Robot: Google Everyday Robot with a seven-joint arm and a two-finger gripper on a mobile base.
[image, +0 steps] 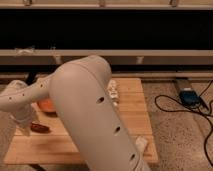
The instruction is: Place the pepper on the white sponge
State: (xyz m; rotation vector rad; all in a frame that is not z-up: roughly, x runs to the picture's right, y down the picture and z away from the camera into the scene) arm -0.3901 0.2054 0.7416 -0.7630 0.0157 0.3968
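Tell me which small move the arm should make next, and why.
Probably settle the gripper onto the pepper and take it. The pepper lies on the table beside the gripper, at the left, while the white sponge sits across the table near its right edge.

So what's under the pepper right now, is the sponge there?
The pepper lies on the wooden table at its left, just below the orange bowl. No white sponge shows beneath it. The claw sits right beside it and the arm covers the table's middle.

The gripper (pixel 26 125) is not hemmed by the orange bowl (pixel 46 105).
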